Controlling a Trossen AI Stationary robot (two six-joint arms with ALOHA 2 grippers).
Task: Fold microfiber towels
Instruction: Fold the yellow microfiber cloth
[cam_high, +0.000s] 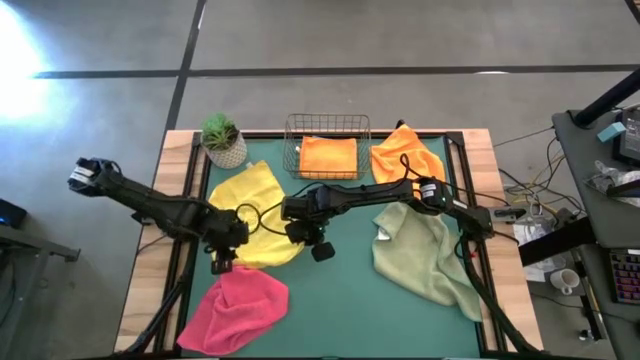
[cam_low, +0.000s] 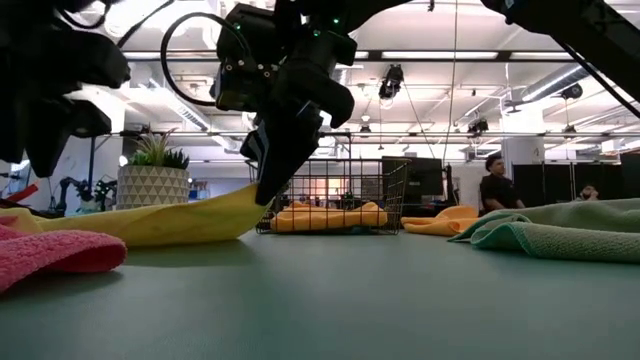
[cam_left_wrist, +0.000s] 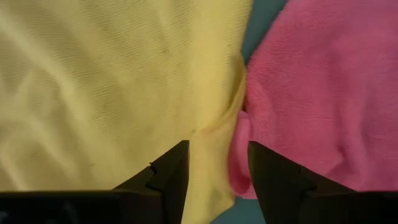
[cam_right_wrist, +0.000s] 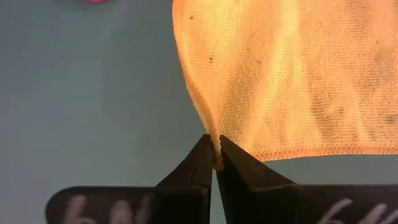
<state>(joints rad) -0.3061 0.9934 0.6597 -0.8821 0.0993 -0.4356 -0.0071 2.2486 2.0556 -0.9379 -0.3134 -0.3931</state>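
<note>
The yellow towel lies spread on the table's left half, and my right gripper is shut on its near right corner. Touching its near edge is the crumpled pink towel. My left gripper hangs open above the place where the yellow edge and the pink towel meet, one finger over each, touching neither. A sage green towel lies crumpled at the right. One orange towel lies at the far right, and another sits folded in the basket. My right gripper pinches a corner of the yellow towel between its two fingertips, coming from above and slanting down. The corner is lifted off the table. From it the cloth slopes down toward the table's left, where the rest lies flat.
A wire mesh basket stands at the far middle and a small potted plant at the far left. Bare green table shows in the near middle. In the low view a person stands far behind the table.
</note>
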